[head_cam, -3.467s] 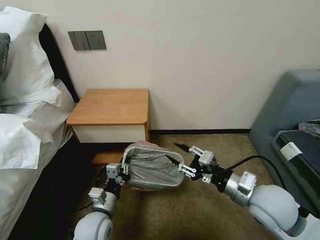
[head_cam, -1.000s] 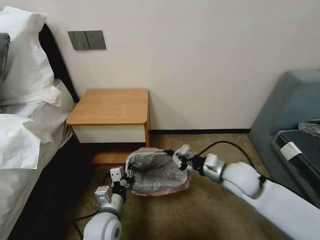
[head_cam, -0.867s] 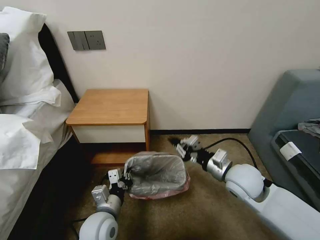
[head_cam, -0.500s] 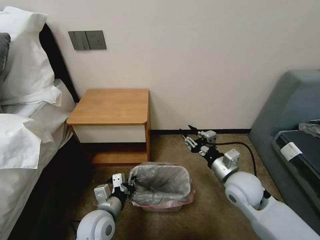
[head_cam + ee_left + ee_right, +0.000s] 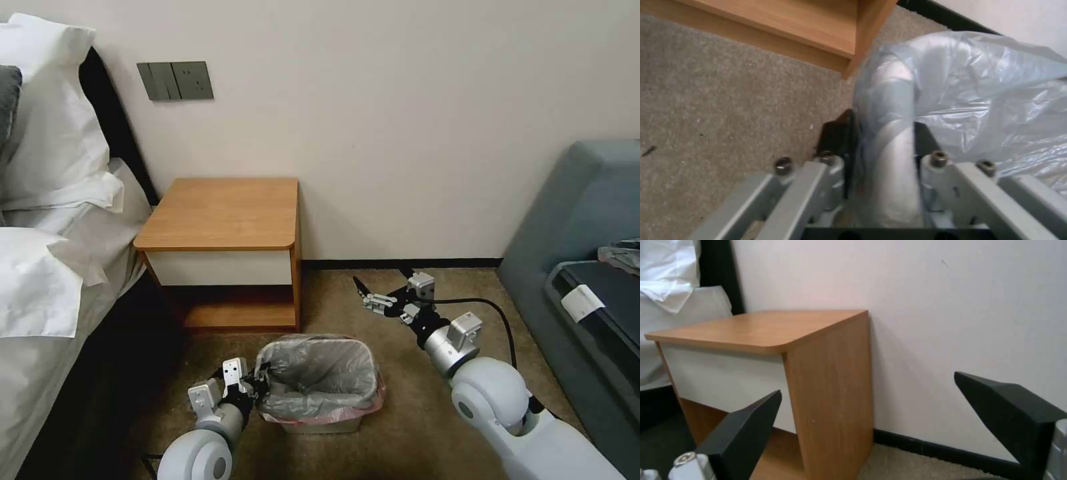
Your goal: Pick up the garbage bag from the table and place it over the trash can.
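the bed [image 5: 47, 267] fills the left of the head view, white pillows stacked against the wall, and a grey sofa [image 5: 587, 220] sits off to the right. between them, against the wall, stands the table [image 5: 223, 213], its wooden top bare, white drawer front facing us, lower shelf open. the carpet [image 5: 413, 427] runs across the floor in front.

down on that carpet, just in front of the table's right leg, there's the trash can [image 5: 320, 423], upright, and the garbage bag [image 5: 319, 377] is draped into it, grey plastic lining the inside and folded out over the rim, pink edge hanging round the outside.

now the left gripper [image 5: 257, 387] is right at the can's left rim, and the left wrist view settles it: the fingers [image 5: 835, 140] are opening around the rim with the bag's plastic between them, one finger outside the wall, one inside.

over to the right gripper [image 5: 380, 283], up off the floor, well apart from the can and to its right, near the baseboard. its black fingertips [image 5: 746, 426] are spread wide with nothing between them, and the right wrist view looks past them at the table's side panel and the wall.
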Controlling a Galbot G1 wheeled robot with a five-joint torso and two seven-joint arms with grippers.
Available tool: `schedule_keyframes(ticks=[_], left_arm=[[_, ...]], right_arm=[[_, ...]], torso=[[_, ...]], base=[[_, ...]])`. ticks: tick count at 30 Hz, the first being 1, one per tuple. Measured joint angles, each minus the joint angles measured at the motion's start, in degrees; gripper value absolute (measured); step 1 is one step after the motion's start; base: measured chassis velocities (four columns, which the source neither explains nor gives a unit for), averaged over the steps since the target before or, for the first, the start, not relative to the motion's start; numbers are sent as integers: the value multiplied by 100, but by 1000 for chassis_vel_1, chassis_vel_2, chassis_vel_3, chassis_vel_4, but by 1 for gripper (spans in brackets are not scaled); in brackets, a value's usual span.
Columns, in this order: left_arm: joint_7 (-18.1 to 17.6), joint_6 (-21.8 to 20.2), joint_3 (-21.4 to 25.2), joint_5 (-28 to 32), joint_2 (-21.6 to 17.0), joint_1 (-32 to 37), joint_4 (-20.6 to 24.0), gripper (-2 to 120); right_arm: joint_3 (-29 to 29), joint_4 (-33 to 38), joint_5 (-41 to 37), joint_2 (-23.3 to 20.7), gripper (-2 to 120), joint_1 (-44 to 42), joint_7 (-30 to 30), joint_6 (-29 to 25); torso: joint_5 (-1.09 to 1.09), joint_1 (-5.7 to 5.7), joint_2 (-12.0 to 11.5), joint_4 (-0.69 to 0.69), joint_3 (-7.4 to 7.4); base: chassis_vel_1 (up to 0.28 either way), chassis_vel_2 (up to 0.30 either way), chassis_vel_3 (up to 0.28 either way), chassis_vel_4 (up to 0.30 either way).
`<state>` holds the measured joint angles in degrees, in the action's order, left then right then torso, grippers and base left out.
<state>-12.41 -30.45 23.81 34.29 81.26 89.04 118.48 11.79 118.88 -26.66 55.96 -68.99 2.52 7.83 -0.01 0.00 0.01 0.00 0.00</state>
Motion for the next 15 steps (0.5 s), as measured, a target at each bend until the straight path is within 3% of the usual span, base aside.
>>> schedule_keyframes(ticks=[5, 9, 15], left_arm=[[-120, -8, -10, -6, 41, 51, 84, 51], [-207, -10, -10, -14, 62, 115, 181, 57], [-575, -11, -6, 76, 128, 180, 393, 87]], right_arm=[[-10, -41, 63, 5, 100, 28, -51, -24], [-21, -46, 132, 33, 100, 27, -64, -46], [-44, -73, 271, 163, 100, -29, -90, -184]], torso=[[0, 0, 0, 0, 0], [0, 0, 0, 0, 0], [0, 0, -1, 0, 0]], base=[[0, 0, 0, 0], [0, 0, 0, 0], [0, 0, 0, 0]])
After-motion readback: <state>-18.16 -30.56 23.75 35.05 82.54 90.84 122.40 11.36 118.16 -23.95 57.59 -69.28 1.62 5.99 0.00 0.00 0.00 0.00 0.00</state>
